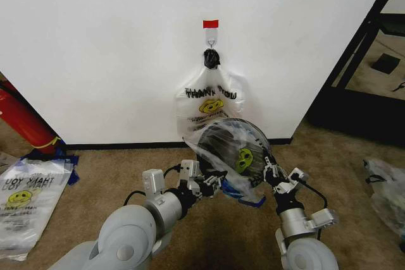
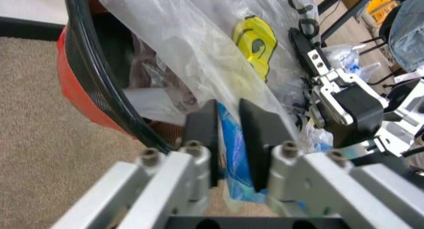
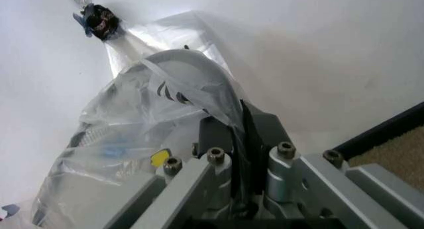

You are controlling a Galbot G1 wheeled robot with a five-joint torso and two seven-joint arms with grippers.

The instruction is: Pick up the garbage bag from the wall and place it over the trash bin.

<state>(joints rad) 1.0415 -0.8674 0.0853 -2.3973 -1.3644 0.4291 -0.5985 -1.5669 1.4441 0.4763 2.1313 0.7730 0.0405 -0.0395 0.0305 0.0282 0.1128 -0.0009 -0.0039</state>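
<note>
Two grippers are pinching a plastic bag around a black bin.

The jaws of the left gripper [image 2: 229, 144] are pressing together on a blue patch of the garbage bag [image 1: 228, 156], right beside the rim of the trash bin [image 2: 93, 90]. The jaws of the right gripper [image 3: 240, 139] are squeezing a fold of the same clear plastic on the other side. Both arms are reaching forward and low from the robot's body, bent at the elbows, with the bin standing between them on the carpet [image 1: 95, 175]. Another bag is hanging from the hook [image 1: 211, 42] on the wall [image 1: 95, 49] under a red tape strip [image 1: 211, 24]. Another flat bag [image 1: 25, 200] is lying on the carpet to the left.
</note>
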